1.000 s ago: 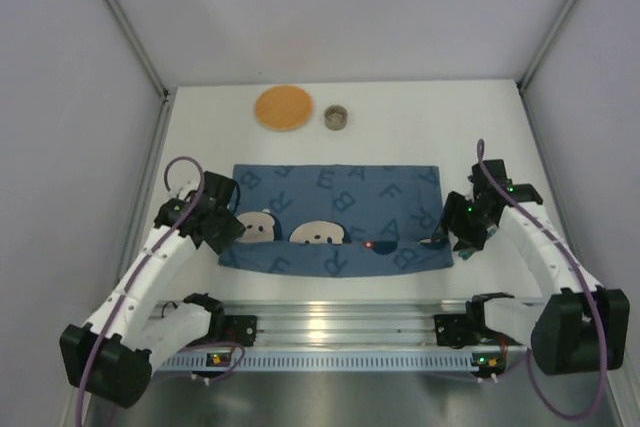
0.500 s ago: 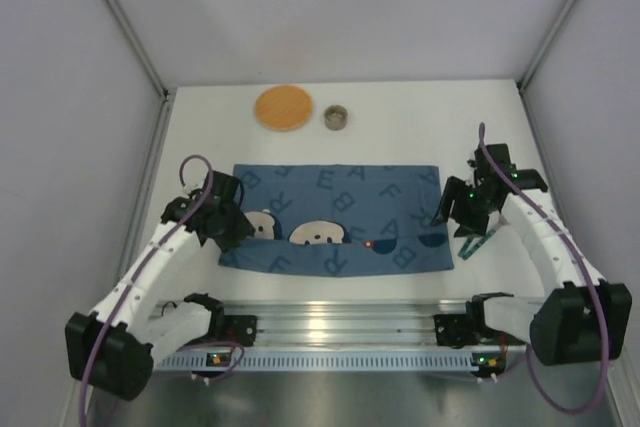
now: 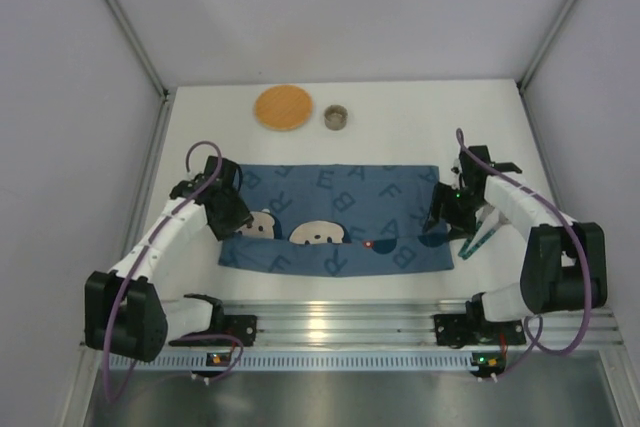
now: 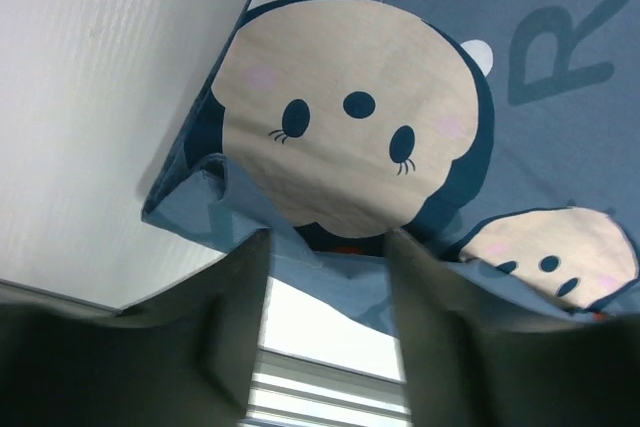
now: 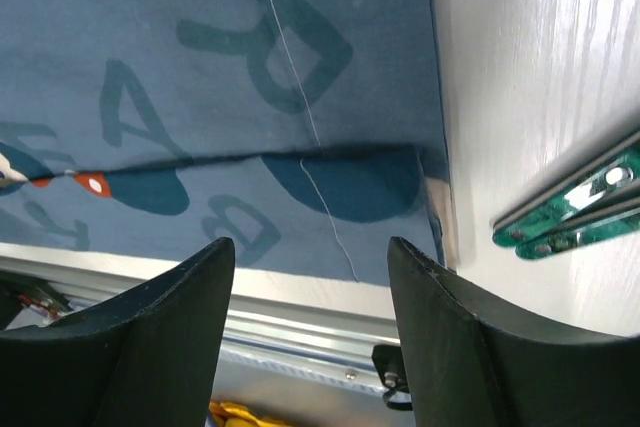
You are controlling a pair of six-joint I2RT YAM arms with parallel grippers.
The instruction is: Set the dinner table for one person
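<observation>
The dark blue bear-print cloth mat (image 3: 340,209) is spread on the white matte dinner table (image 3: 410,122), its near edge folded. The left gripper (image 4: 325,247) and right gripper (image 5: 310,247) are held parted and empty. The round wooden coaster (image 3: 283,107) and small cup (image 3: 337,117) are not yet placed.

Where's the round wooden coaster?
In the top view, the coaster lies far back on the table, just left of the small cup, beyond the blue mat.

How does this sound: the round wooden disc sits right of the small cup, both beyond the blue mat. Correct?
Not quite. The top external view shows the round wooden disc left of the small cup; both do lie beyond the blue mat.
</observation>
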